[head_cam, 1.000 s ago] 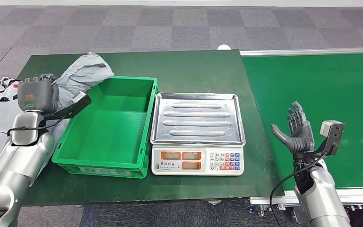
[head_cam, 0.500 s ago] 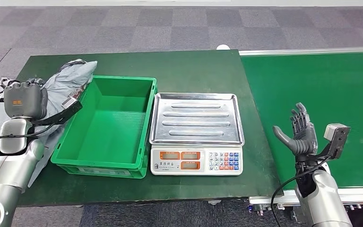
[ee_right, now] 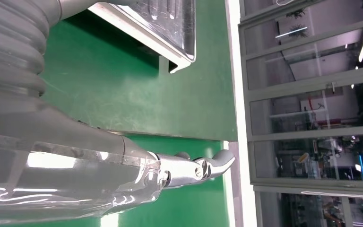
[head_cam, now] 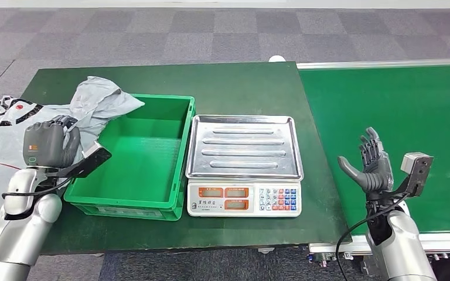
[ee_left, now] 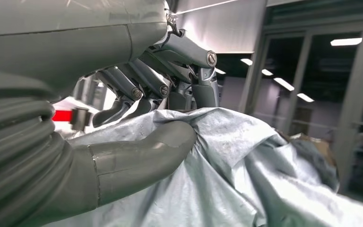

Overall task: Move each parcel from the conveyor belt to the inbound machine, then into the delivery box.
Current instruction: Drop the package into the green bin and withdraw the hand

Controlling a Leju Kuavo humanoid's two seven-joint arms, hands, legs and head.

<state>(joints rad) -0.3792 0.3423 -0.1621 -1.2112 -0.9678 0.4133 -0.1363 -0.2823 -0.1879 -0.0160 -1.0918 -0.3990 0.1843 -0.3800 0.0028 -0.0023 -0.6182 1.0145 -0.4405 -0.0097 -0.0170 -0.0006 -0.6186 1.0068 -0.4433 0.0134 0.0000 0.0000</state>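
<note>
My left hand (head_cam: 50,143) hovers by the left wall of the green delivery box (head_cam: 179,170) and grips a crumpled grey parcel (head_cam: 102,99). The parcel's far corner reaches over the box's far left rim. In the left wrist view the thumb (ee_left: 160,142) presses the grey parcel (ee_left: 246,161) against the curled fingers. The inbound machine, a scale (head_cam: 243,206) with a bare steel tray (head_cam: 244,146), stands right of the box. My right hand (head_cam: 372,167) is held up, open and holding nothing, over the near edge of the conveyor belt (head_cam: 398,111). Its fingertips (ee_right: 217,163) hang above green surface.
A second pale parcel with red print (head_cam: 0,137) lies at the table's left edge, partly hanging over it. The dark green table (head_cam: 222,82) carries box and scale. The steel tray's corner (ee_right: 175,28) is near the right wrist. Grey carpet lies beyond.
My left hand has come nearer and to the right with the grey parcel, whose corner now overlaps the box rim. The right hand has kept about the same height and stays spread.
</note>
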